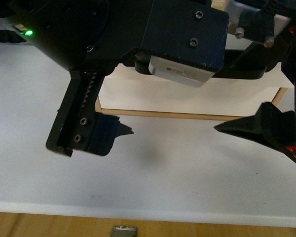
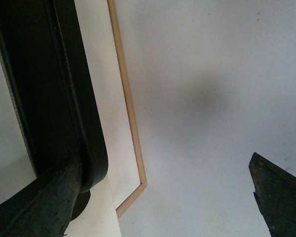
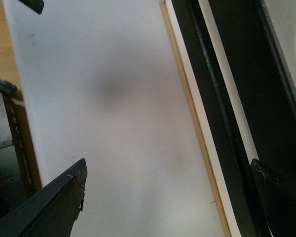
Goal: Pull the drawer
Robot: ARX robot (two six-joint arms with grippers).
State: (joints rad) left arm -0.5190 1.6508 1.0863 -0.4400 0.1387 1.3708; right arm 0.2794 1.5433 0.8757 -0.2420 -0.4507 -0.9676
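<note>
The drawer's white front (image 1: pixel 187 94), framed by a light wood edge (image 2: pixel 128 108), stands at the back of the white table. Its long black bar handle (image 1: pixel 241 74) runs across it. My left gripper (image 2: pixel 163 168) is open. One of its fingers (image 2: pixel 44 207) rests against the handle (image 2: pixel 64 98), the other (image 2: pixel 281 197) hangs over the table. My right gripper (image 3: pixel 168 165) is open too, with one finger (image 3: pixel 281 197) on the handle (image 3: pixel 237 98) and the other (image 3: pixel 49 202) over the table. In the front view a left finger (image 1: pixel 96 133) and a right finger (image 1: pixel 266 128) show.
The white table (image 1: pixel 163 168) ends at a front edge with wooden floor (image 1: pixel 39 224) below it, where a small metal object (image 1: pixel 125 230) lies. Both arm bodies fill the top of the front view. Dark equipment (image 3: pixel 5 163) stands beside the table.
</note>
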